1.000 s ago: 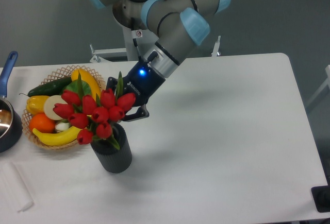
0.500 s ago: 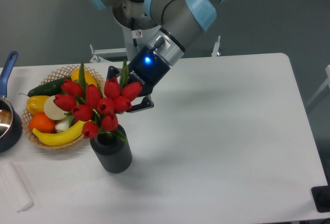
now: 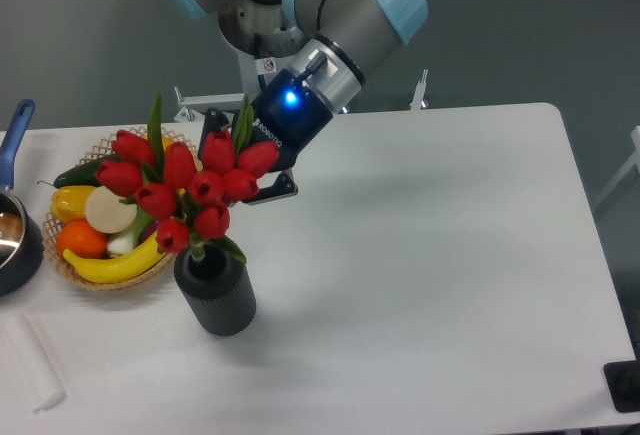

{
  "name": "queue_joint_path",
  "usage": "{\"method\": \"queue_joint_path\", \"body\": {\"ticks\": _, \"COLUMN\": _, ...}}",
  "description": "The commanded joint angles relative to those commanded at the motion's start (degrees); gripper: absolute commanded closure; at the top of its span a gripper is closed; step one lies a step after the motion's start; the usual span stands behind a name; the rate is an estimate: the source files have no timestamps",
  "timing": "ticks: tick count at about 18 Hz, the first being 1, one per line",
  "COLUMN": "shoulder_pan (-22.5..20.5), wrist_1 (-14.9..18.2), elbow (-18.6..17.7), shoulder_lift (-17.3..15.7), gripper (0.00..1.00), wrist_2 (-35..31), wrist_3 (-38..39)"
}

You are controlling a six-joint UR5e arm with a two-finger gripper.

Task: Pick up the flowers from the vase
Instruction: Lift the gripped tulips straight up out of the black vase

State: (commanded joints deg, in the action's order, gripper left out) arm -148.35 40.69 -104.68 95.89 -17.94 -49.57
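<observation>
Your gripper [image 3: 232,160] sat behind the tulips [image 3: 185,187], reaching down from the upper right with its blue light on. The blooms hid most of the fingers, so you could not tell how wide the jaws stood or whether they truly had the stems; one dark finger [image 3: 277,188] showed just right of the bunch and another part poked out above it, on the left.

The tulips stood over the vase [image 3: 215,290], heads spread up and to the left, and a green stem ran down into the vase's mouth. So the bunch was not clear of the vase. Two long leaves stuck up above the red heads.

The vase stood upright on the white table [image 3: 430,255], near the front left, just beside the basket [image 3: 120,140]. The basket held a banana [image 3: 110,266], an orange [image 3: 80,239], a yellow pepper [image 3: 66,201], a cucumber [image 3: 75,173] and a pale round piece [image 3: 110,209]. At the far left edge you had a dark pan [image 3: 15,245] with a blue handle. A flat white piece [image 3: 30,365] lay on the table's front left corner.
</observation>
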Motion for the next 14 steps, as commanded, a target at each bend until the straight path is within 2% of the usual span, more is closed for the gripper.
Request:
{"method": "queue_joint_path", "body": {"ticks": 3, "shoulder_pan": -1.6, "wrist_1": 0.0, "elbow": 1.1, "shoulder_lift": 0.0, "gripper": 0.85, "wrist_2": 2.1, "wrist_3": 0.0}}
{"method": "queue_joint_path", "body": {"ticks": 8, "shoulder_pan": -3.4, "wrist_1": 0.0, "elbow": 3.7, "shoulder_lift": 0.1, "gripper": 0.85, "wrist_2": 2.1, "wrist_3": 0.1}}
{"method": "queue_joint_path", "body": {"ticks": 14, "shoulder_pan": -5.6, "wrist_1": 0.1, "elbow": 4.7, "shoulder_lift": 0.3, "gripper": 0.85, "wrist_2": 2.0, "wrist_3": 0.3}}
